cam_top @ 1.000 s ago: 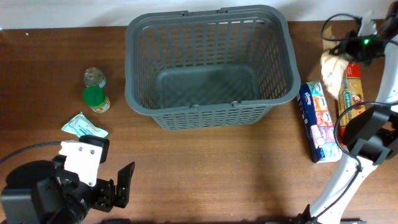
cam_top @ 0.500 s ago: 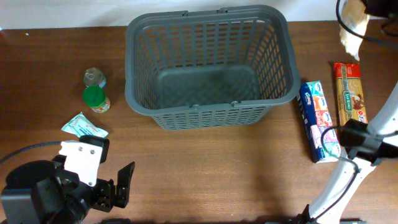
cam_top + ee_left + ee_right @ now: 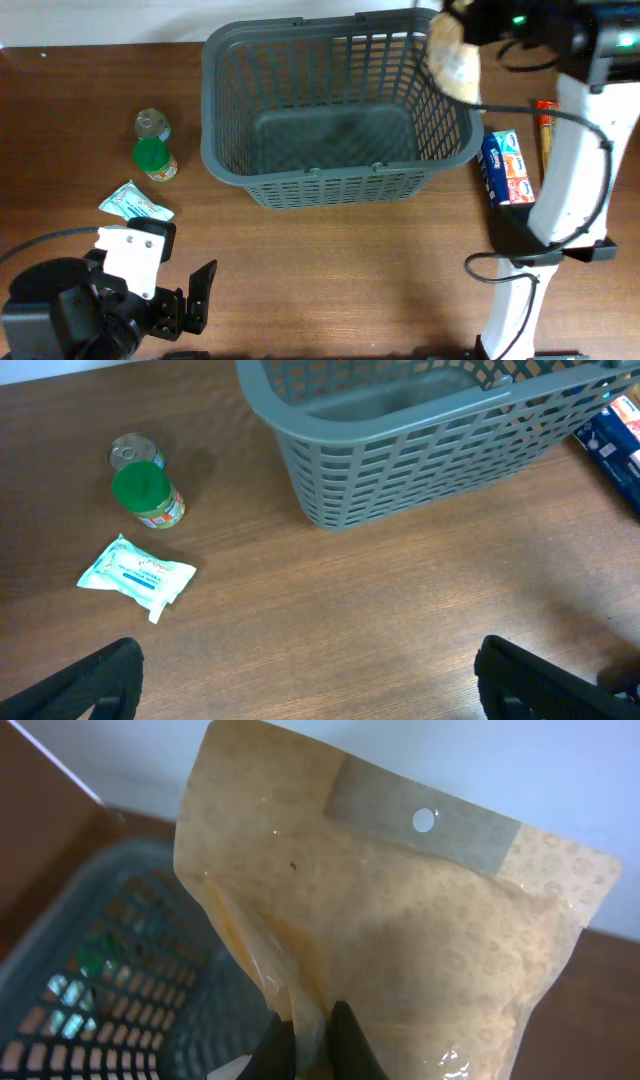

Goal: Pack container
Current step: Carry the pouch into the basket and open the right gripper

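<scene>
The container is a large dark grey slotted basket standing at the back centre of the table, with nothing showing inside it. Above its right rim hangs a tan pouch, and my right gripper is shut on it. In the right wrist view the two fingers pinch the lower fold of the pouch at my right gripper, with the container below and to the left. My left gripper is held open high at the front left, and in its wrist view the left gripper has only bare table between its fingers.
Left of the container stand a small can and a green-lidded jar, with a pale wipes packet in front of them. A blue pack and a pasta packet lie to the right, partly behind the white right arm.
My right gripper has lifted the tan pouch from the far right and carried it left to the container's right rim. The left arm has stayed still.
</scene>
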Action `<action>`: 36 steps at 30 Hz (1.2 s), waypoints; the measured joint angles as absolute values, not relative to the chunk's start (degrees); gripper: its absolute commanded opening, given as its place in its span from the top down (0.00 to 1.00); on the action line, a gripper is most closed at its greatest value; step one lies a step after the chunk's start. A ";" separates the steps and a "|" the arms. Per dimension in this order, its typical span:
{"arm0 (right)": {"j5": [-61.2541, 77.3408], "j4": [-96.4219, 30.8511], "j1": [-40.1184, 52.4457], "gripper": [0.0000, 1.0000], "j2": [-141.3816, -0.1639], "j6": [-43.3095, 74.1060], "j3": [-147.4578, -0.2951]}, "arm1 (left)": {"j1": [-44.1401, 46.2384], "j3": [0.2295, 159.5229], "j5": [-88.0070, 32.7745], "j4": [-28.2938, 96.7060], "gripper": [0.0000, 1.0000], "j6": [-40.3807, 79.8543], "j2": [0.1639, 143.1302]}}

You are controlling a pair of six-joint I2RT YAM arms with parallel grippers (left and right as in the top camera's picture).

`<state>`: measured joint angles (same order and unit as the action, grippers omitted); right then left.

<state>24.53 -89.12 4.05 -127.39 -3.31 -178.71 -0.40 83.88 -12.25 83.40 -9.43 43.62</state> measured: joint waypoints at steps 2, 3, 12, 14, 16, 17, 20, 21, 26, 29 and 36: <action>20.75 -91.02 6.70 0.96 -127.42 -3.29 -178.71 | -0.40 83.88 -12.25 83.40 0.01 -9.43 43.62; 19.29 -91.81 7.75 0.96 -127.42 -3.31 -178.71 | -0.40 83.88 -12.25 83.40 0.01 -9.43 43.62; 11.68 -93.10 12.58 0.96 -127.42 -3.33 -172.81 | -0.40 83.88 -12.25 83.40 0.01 -9.43 43.62; 11.00 -93.12 12.86 0.96 -127.42 -3.20 -170.41 | -0.40 83.88 -12.25 83.40 0.01 -9.43 43.62; 10.26 -93.19 13.04 0.96 -127.48 -3.03 -168.59 | -0.40 83.88 -12.25 83.40 0.01 -9.43 43.62; 9.85 -93.23 13.06 0.96 -127.48 -2.98 -167.72 | -0.40 83.88 -12.25 83.40 0.01 -9.43 43.62; 8.84 -93.27 13.08 0.96 -127.57 -2.94 -166.65 | -0.40 83.88 -12.25 83.40 0.01 -9.43 43.62; 8.71 -93.27 13.08 0.96 -127.57 -2.96 -166.63 | -0.40 83.88 -12.25 83.40 0.01 -9.43 43.62; 8.36 -93.19 13.08 0.31 -127.57 -2.76 -166.63 | -0.40 83.88 -12.25 83.40 0.01 -9.43 43.62; 8.34 -93.03 13.08 0.25 -127.55 -2.87 -166.65 | -0.40 83.88 -12.25 83.40 0.01 -9.43 43.62; 7.90 -93.03 13.08 0.25 -126.89 -3.46 -166.65 | -0.40 83.88 -12.25 83.40 0.01 -9.43 43.62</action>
